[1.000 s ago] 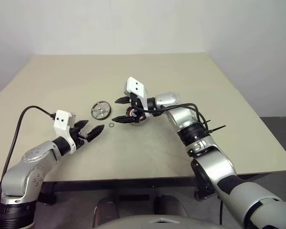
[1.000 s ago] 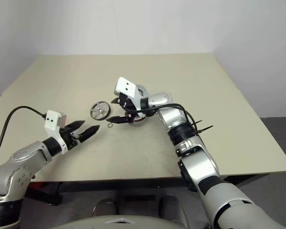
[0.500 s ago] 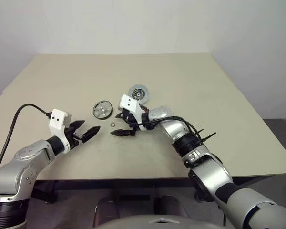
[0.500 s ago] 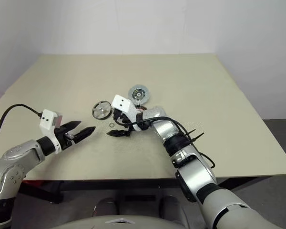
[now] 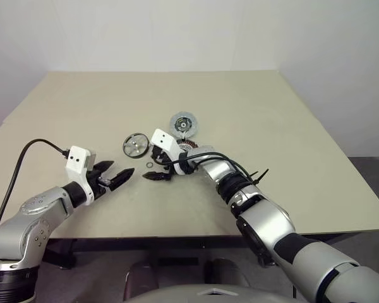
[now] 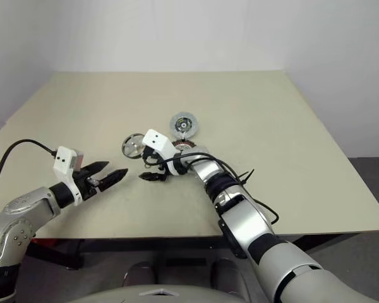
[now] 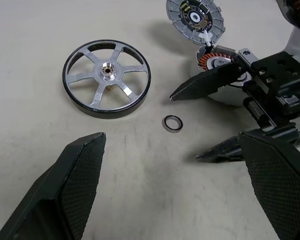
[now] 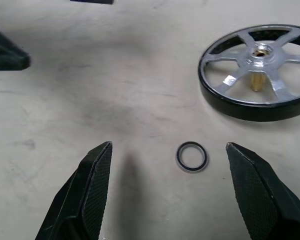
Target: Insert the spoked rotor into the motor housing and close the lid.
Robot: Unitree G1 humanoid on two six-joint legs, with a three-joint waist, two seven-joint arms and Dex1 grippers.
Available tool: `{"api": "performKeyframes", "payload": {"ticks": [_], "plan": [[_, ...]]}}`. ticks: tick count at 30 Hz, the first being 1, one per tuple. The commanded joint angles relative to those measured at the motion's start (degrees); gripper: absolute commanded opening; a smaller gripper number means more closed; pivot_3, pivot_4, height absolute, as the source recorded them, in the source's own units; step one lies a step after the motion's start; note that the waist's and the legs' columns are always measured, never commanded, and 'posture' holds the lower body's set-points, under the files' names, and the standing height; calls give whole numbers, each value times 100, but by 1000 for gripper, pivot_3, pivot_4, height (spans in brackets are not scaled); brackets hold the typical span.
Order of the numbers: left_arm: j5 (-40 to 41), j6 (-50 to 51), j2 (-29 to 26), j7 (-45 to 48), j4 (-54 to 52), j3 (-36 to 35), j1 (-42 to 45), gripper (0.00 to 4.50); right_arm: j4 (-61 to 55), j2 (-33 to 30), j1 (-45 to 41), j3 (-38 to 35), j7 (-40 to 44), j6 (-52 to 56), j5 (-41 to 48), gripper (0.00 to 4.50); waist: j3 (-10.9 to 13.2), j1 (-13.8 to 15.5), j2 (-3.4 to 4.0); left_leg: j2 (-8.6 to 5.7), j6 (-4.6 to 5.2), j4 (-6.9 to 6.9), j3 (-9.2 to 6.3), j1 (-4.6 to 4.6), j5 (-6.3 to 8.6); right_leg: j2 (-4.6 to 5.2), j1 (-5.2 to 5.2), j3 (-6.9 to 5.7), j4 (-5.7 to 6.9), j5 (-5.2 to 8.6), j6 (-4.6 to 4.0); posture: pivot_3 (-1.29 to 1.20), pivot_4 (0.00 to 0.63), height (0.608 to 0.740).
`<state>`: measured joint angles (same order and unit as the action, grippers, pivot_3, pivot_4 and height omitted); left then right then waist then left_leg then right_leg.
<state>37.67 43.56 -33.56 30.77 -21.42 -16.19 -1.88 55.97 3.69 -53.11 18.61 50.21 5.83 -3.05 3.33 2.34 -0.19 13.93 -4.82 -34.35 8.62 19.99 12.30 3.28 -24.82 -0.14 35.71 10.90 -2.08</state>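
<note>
- The rotor [image 7: 107, 78] lay flat on the table [image 5: 252, 107], apart from the housing [image 7: 216, 56].
- The lid [image 7: 195, 20] stood swung up off the housing.
- The right gripper [image 8: 180, 175] gaped empty, straddling a small ring [image 8: 192, 156].
- The left gripper [image 5: 119, 178] hung wide apart, holding nothing.
</note>
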Motion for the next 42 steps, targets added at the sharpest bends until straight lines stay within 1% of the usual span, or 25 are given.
{"api": "performKeyframes", "payload": {"ticks": [1, 6, 13, 21, 26, 36, 42], "plan": [[51, -79, -18, -9, -243, -108, 38, 4500, 211, 30, -141, -128, -111, -180, -45, 4124, 0, -1, 0, 0, 0, 0, 0, -1, 0, 0, 0, 0, 1, 0, 0, 0, 0, 740], [36, -71, -26, -16, -279, -114, 5, 4500, 425, 0, -108, -150, -159, -286, -103, 4124, -1, 3, -1, -1, -1, 0, 0, -8, 0, 1, 8, 0, 2, 0, 0, 0, 0, 740], [3, -74, -36, -37, -270, -106, 40, 4500, 335, -7, 10, -102, -88, -273, -132, 4124, -1, 6, -1, -1, -1, 0, -1, -13, 0, 2, 15, -1, 2, 0, 0, 0, 0, 740], [-5, -104, -19, -73, -261, -119, 16, 4500, -332, -104, 422, 103, 256, -78, -247, 4124, -3, 18, -4, -1, 0, 0, -2, -12, 0, 2, 19, -3, -2, 0, 0, 0, 0, 740], [0, -120, 0, -96, -258, -102, 18, 4500, -678, -144, 475, 85, 297, 69, -245, 4124, -4, 16, -5, -1, 0, 0, -2, -12, 0, 2, 18, -4, -4, 0, 0, 0, 0, 740], [-95, -189, 204, -106, -213, 217, 105, 4500, -1060, -213, 185, -277, 313, 252, 92, 4124, -3, 14, -4, 0, -1, 0, -2, -12, 0, 2, 18, -4, -2, 0, 0, 0, 0, 740], [-254, -275, 311, -99, -108, 473, 344, 4500, -1680, -346, 155, -529, 525, 511, 469, 4124, -3, 12, -5, 0, -3, 0, -3, -13, -2, 1, 18, -4, 1, 0, 0, 0, 0, 740]]}}
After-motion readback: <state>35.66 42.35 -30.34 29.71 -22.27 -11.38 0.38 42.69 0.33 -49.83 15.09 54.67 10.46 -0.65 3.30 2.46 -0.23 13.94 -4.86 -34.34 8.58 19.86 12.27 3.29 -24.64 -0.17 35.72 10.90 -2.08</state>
